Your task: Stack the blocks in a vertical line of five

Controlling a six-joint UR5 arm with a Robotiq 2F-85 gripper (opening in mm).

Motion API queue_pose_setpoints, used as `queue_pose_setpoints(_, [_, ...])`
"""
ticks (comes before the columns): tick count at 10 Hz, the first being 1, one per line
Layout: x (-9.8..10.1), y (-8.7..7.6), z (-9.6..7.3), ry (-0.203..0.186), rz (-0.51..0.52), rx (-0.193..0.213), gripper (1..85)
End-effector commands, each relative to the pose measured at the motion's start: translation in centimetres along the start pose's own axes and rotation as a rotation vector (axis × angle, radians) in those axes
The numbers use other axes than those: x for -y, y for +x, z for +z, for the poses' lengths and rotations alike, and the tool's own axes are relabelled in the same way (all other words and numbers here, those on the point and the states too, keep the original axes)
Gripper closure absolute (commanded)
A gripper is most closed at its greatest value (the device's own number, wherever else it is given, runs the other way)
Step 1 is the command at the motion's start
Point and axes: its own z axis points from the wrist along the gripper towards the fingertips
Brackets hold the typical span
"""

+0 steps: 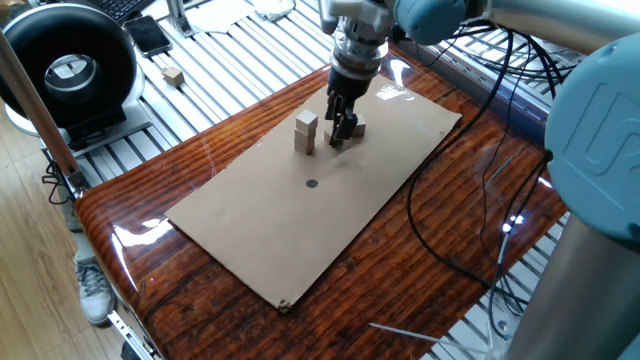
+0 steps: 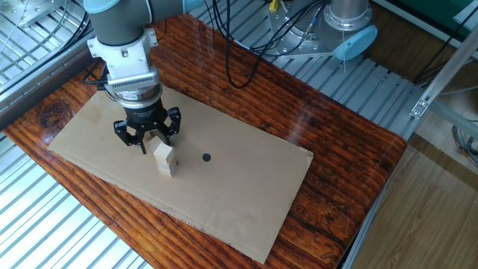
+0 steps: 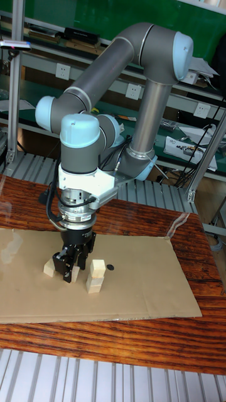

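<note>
A stack of three tan blocks (image 1: 306, 133) stands on the cardboard sheet (image 1: 290, 230); it also shows as the stack (image 2: 163, 158) and the stack (image 3: 95, 276). My gripper (image 1: 342, 126) is low over the sheet just beside the stack, open, its fingers on either side of a loose block (image 3: 76, 272) that it mostly hides. Another loose block (image 1: 358, 129) lies right behind it, seen as the block (image 3: 49, 268) to the gripper's left. In the other fixed view my gripper (image 2: 147, 139) hides only one of the loose blocks. A further block (image 1: 174, 76) lies off the table on the metal slats.
A small black dot (image 1: 311, 183) marks the sheet in front of the stack. A round black device (image 1: 68, 70) stands at the left, and black cables (image 1: 470, 150) trail over the glossy wooden table (image 1: 150, 240) at the right.
</note>
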Motion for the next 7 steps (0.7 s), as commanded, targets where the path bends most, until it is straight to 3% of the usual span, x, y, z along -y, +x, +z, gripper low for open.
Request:
queue_pose_setpoints(1, [0.33, -0.04, 0.0, 0.009, 0.026, 0.008, 52.0])
queue_pose_setpoints(4, [0.23, 0.22, -0.6, 0.008, 0.069, -0.001, 65.0])
queue_pose_setpoints(7, [-0.01, 0.17, -0.8, -0.001, 0.107, 0.0, 65.0])
